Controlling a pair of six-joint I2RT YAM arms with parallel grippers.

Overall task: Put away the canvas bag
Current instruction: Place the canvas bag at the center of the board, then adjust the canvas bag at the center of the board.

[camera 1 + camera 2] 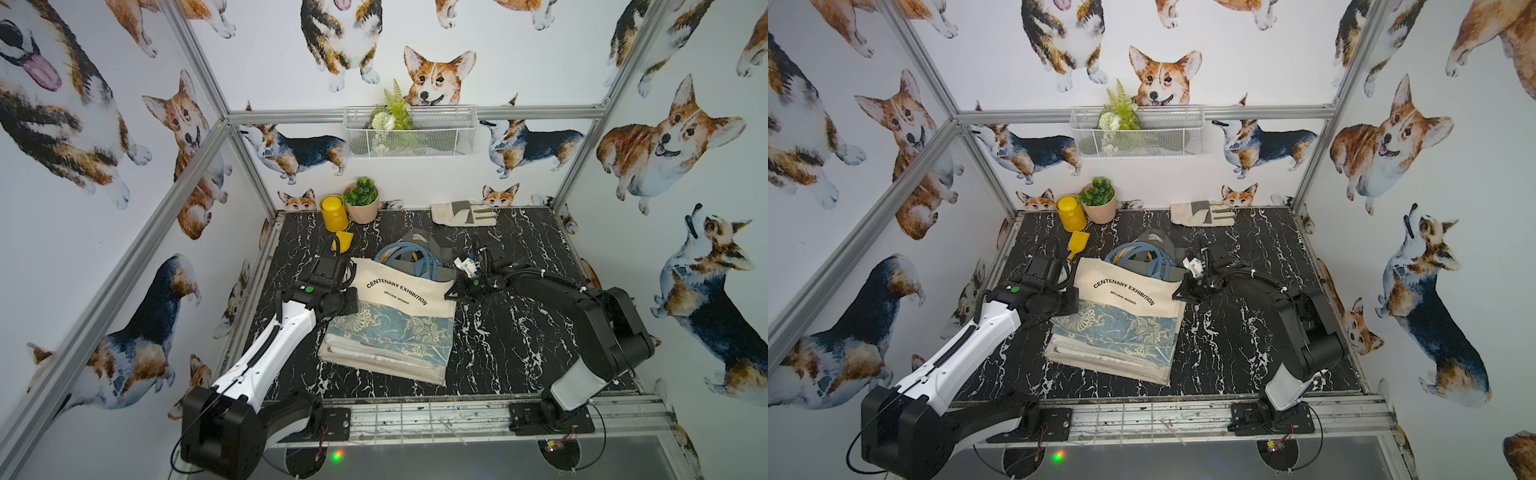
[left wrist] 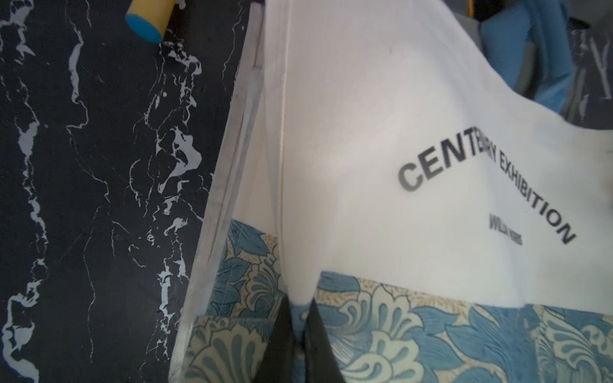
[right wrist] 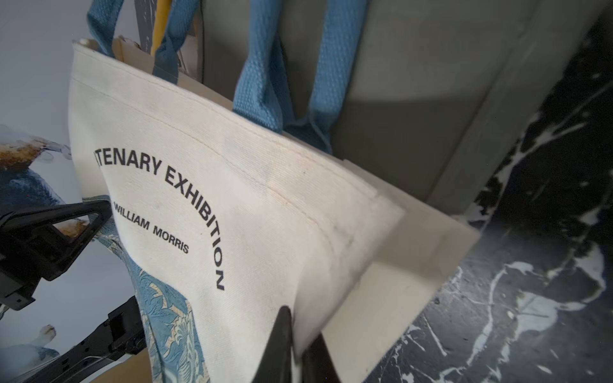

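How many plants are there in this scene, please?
2. One potted plant stands at the back of the table, beside the yellow canister. One fern with white flowers sits in the white wire basket hanging above. I see no others.

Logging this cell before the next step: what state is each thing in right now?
canvas bag: on the table, lower part folded flat, upper panel raised.
left gripper: shut on the bag's side edge.
right gripper: starting to open at the opposite edge.
blue handles: slack, behind the bag.
yellow canister: upright, lid on.
potted plant: upright.
glove: lying flat.
wire basket: hanging, greenery inside.
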